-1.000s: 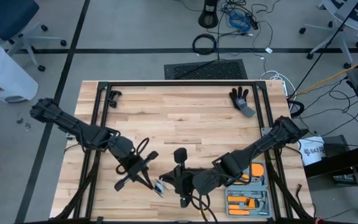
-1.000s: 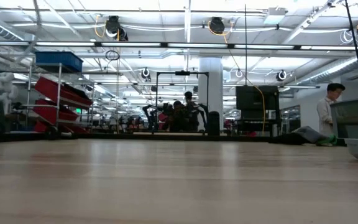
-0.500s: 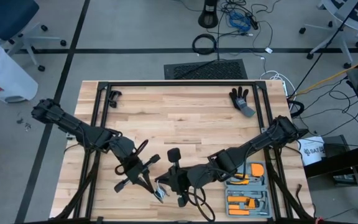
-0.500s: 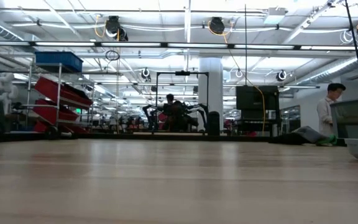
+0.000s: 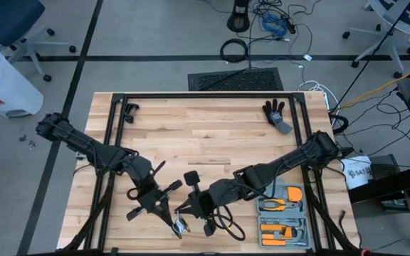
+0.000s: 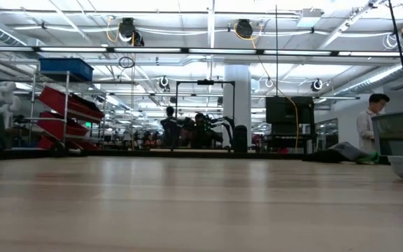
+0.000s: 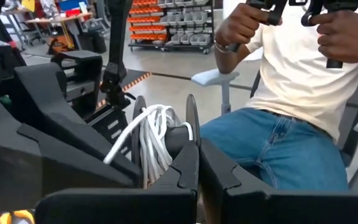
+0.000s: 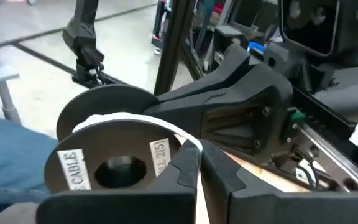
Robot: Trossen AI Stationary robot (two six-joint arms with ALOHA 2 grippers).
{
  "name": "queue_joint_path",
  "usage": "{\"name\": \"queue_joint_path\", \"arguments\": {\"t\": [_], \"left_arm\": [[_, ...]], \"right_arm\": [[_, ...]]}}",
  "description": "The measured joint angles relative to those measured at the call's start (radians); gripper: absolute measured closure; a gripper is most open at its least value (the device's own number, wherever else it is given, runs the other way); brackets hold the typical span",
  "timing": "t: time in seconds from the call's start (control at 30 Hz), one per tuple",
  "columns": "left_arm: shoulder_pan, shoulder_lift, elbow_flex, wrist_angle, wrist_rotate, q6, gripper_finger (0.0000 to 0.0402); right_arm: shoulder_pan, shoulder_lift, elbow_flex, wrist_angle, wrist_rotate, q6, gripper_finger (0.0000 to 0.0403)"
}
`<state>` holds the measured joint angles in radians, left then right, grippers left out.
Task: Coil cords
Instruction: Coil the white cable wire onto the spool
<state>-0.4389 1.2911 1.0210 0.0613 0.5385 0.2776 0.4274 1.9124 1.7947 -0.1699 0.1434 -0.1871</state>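
The cords show as one black reel [image 8: 114, 158] with a pale label and a white cord [image 7: 154, 134] wound between its two flanges. It hangs above the table's near edge, between both grippers [image 5: 181, 225]. My left gripper [image 7: 196, 163] is shut on the reel. My right gripper [image 8: 196, 163] is shut on the cord beside the reel. In the high view the left gripper [image 5: 168, 213] comes from the left and the right gripper [image 5: 193, 211] from the right. The low view shows neither of them. My left gripper pinches the rim of one flange [image 7: 191, 127] between its two fingers, which reach nearly level toward the table's near edge. The reel stands on edge, lifted clear of the table. My right gripper pinches a single strand of the white cord [image 8: 188, 143] between its fingertips, just where the strand leaves the windings over the flange's rim. Its fingers come nearly level from the table's right. The short stretch to the reel is curved.
A tray of orange-handled tools [image 5: 285, 213] lies at the near right. A black glove [image 5: 276, 114] lies at the far right and a small black part [image 5: 129, 109] at the far left. A person [image 7: 291, 93] sits just beyond the near edge.
My right gripper has gone toward the table's left and near edge, staying shut on the cord. My left gripper has rolled at the wrist in place, and the reel has turned with it and come a little nearer the near edge.
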Motion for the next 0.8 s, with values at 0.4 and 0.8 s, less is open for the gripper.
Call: {"name": "queue_joint_path", "arguments": {"t": [0.4,0.8], "left_arm": [[-0.003,0.010,0.000,0.032,0.031,0.044,0.0400],[-0.007,0.005,0.000,0.039,0.073,0.051,0.0400]], "right_arm": [[-0.032,0.034,0.000,0.042,-0.095,0.035,0.0397],[-0.035,0.038,-0.001,0.008,-0.143,0.098,0.0341]]}}
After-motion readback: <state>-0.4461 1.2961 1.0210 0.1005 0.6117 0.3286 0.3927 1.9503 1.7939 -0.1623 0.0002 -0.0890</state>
